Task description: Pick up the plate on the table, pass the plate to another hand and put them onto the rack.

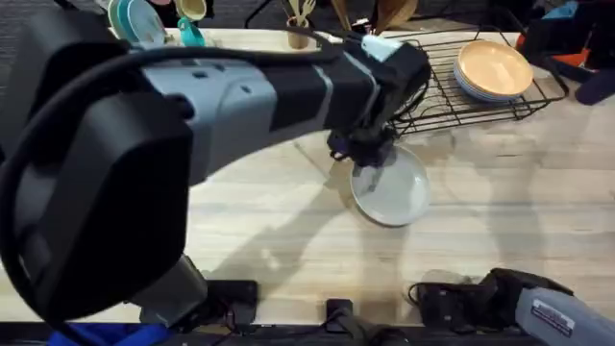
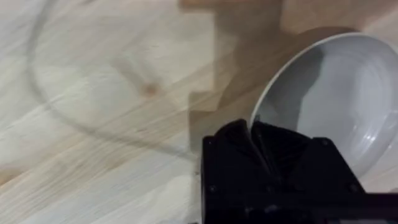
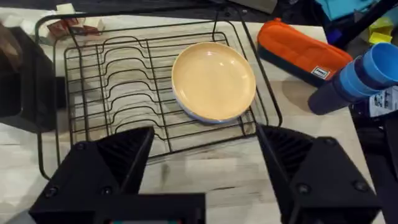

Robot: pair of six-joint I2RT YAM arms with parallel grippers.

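— Black fingers first: your right gripper (image 3: 202, 177) is sitting high above the table (image 1: 538, 231), jaws spread wide, nothing between them. What are you reading farther out?

— Your left arm is reaching across the middle. Its gripper (image 1: 370, 165) is pinching the far rim of the plate (image 1: 396, 189), jaws narrow on the edge. In the left wrist view the plate (image 2: 348, 99) is tilting up off the wood, the near side looking down on the table (image 2: 93, 124).

— And beyond that?

— The rack (image 1: 452, 91) is standing just past the plate, toward the far right. Peach plates (image 1: 493, 69) are lying stacked in its right end; your right wrist view is showing them (image 3: 213, 79) beside empty tines (image 3: 118, 87). An orange pouch (image 3: 301, 50) and blue cups (image 3: 367, 78) are sitting beyond the rack.
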